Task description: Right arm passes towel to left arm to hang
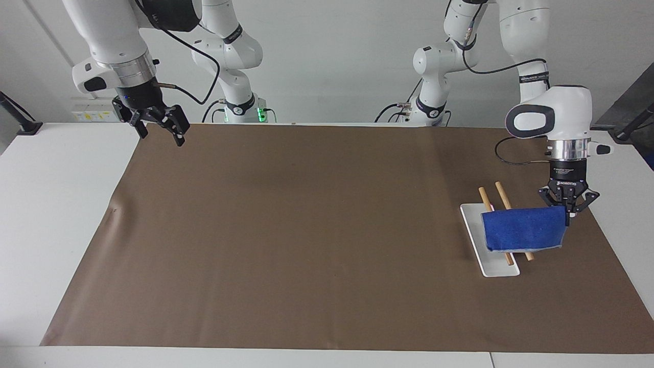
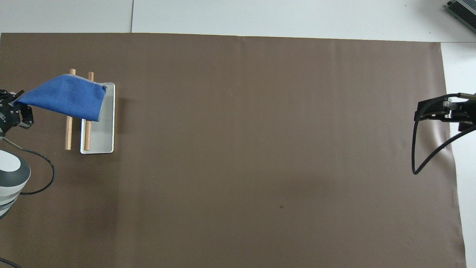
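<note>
The left tool [image 1: 566, 208] gripped one upper corner of the blue towel [image 1: 523, 229], its fingers closed on the cloth, at the left arm's end of the table [image 1: 61, 204]. The towel hung spread out as a flat rectangle over the two wooden rods [image 1: 506, 204] and the white tray [image 1: 490, 263], draped across the rods in the facing view; whether the cloth actually rested on them could not be told. In the overhead view the towel [image 2: 63, 96] covered the part of the rods [image 2: 68, 134] farther from the robots, and the tray [image 2: 102, 137] lay under the rod nearer the table's middle, on the brown mat [image 2: 260, 149]. The right tool [image 1: 157, 123] was raised high over the mat's edge at the right arm's end of the table, well apart from the towel, its fingers spread wide and holding nothing.
</note>
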`<state>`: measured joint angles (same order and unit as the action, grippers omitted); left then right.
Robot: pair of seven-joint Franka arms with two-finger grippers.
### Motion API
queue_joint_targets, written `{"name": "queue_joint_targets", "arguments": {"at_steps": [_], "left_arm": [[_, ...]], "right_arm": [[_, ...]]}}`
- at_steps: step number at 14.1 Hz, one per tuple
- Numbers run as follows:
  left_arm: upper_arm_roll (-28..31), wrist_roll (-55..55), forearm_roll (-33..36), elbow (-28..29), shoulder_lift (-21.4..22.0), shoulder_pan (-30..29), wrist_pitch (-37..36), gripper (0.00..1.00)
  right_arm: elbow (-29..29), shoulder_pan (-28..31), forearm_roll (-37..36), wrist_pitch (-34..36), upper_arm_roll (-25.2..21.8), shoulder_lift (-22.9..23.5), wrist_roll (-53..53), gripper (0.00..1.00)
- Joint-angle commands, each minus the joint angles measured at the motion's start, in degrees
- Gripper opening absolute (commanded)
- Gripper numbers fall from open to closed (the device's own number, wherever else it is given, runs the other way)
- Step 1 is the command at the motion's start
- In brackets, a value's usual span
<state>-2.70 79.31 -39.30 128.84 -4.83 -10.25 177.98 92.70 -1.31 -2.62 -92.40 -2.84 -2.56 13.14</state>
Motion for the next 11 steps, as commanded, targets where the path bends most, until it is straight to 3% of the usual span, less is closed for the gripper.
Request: {"name": "queue_joint_targets", "arguments": {"at_steps": [1, 4, 11], "left_arm": [[-0.4, -2.3, -1.0, 0.4, 0.5, -0.9, -1.8, 1.00], [-0.4, -9.1, -0.9, 0.3, 0.5, -1.9, -2.1, 1.00], [-0.4, -36.8, -0.9, 1.2, 1.0, -3.0, -2.1, 1.00]], "right_arm": [[2.1, 0.6, 0.2, 0.1, 0.7, -1.5, -1.0, 1.00], [1.5, 0.6, 0.2, -0.1, 0.7, -1.3, -4.4, 1.00], [1.2, 1.6, 4.2, 1.6, 0.1, -1.5, -4.1, 1.00]]}}
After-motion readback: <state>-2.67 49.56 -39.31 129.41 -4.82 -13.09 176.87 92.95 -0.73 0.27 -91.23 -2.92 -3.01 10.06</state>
